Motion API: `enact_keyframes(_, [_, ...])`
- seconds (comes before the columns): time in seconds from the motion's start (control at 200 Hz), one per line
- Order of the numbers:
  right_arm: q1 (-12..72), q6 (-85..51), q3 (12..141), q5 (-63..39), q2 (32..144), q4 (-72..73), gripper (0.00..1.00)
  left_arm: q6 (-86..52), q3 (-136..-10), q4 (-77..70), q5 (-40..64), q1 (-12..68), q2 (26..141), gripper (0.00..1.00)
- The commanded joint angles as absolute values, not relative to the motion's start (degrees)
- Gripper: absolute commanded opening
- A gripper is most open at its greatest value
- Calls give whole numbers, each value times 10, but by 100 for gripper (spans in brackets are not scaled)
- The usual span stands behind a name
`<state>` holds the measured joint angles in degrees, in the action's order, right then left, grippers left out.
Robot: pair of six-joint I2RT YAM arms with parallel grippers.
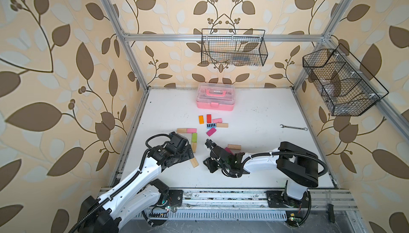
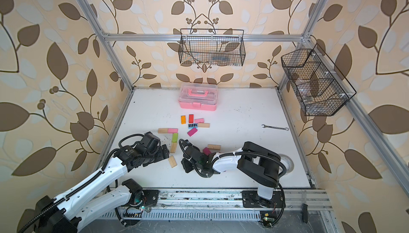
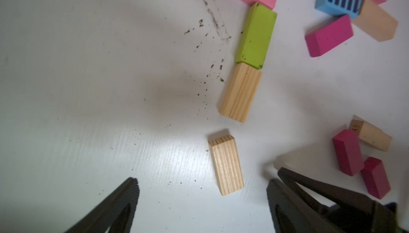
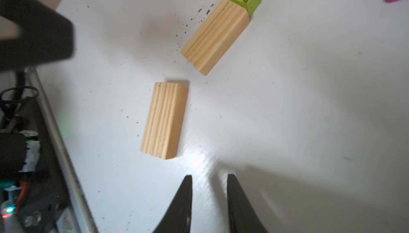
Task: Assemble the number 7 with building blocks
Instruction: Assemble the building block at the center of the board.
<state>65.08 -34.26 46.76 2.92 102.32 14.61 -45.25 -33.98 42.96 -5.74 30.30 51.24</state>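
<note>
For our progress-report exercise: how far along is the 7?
Done: a wood-and-pink bar, with a green block and a wood block descending from its right end. In hand: nothing; the left fingers stand open near a loose block lying tilted, apart from that wood block's lower end. The right fingers are empty. Left: probably joining the loose block on.

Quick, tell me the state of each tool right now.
Left tool: wide open, empty; a plain rectangular wooden block lies loose in front of it.
Right tool: narrowly open, holding nothing.
</note>
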Motion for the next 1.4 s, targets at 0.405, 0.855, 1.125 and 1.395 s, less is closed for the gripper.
enact_keyframes(0.405, [660,-307,537,-66,1104,183,24,-535,-292,432,-103,300,603,95])
enact_keyframes(0.855, [651,-314,557,-122,1132,219,24,-532,-293,426,-105,300,591,99])
enact_keyframes(1.125, [627,-324,551,-161,1138,245,25,-521,-308,435,-113,300,563,99])
enact_keyframes(1.395, [546,-292,468,-136,1035,222,26,-431,-308,372,-27,300,558,97])
